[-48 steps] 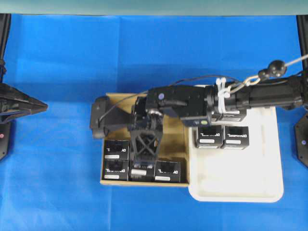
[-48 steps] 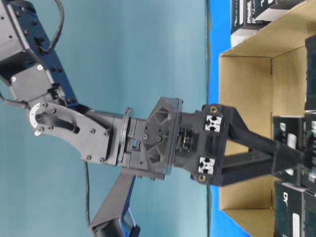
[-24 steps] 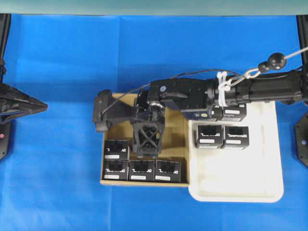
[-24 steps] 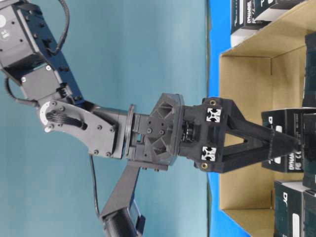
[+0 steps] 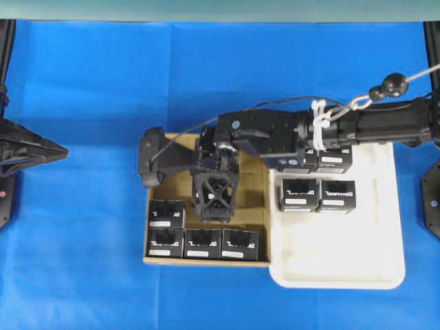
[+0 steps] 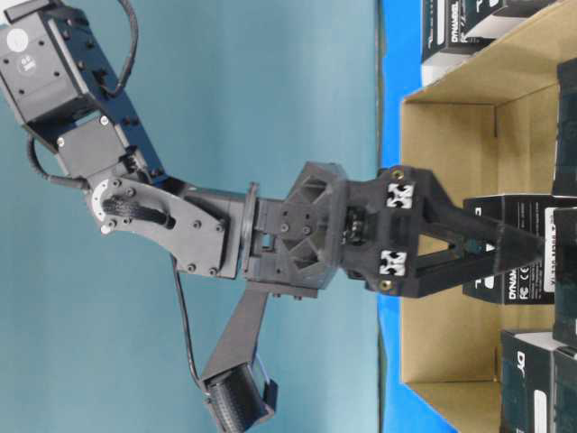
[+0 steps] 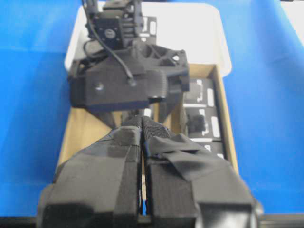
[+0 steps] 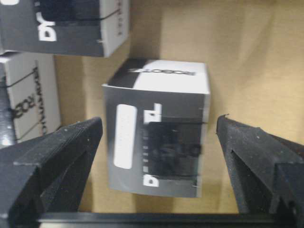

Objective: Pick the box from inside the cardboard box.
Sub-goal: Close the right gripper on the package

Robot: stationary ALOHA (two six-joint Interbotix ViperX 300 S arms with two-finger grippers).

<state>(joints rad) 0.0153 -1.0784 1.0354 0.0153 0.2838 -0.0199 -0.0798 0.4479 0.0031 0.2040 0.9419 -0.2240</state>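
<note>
The cardboard box (image 5: pixel 251 199) lies at the table's middle with several black boxes in it. My right gripper (image 5: pixel 214 214) reaches down into it and hides the box beneath. In the right wrist view the gripper (image 8: pixel 159 122) is open, its fingers standing either side of a black box (image 8: pixel 156 142) with white lettering, with a gap on each side. The table-level view shows the same gripper (image 6: pixel 518 257) straddling that box (image 6: pixel 532 284). My left gripper (image 5: pixel 60 152) rests at the far left, away from the carton, and is shut and empty (image 7: pixel 142 124).
Three black boxes line the carton's front wall (image 5: pixel 203 243), and one more lies behind the left one (image 5: pixel 167 214). A white tray (image 5: pixel 344 275) adjoins the carton's right side and holds several black boxes (image 5: pixel 298 194) at its far end. Blue cloth covers the table.
My right gripper has drawn back from the front row toward the carton's middle, uncovering the front middle box. It now stands over a box in the second row. The left arm has not moved.
</note>
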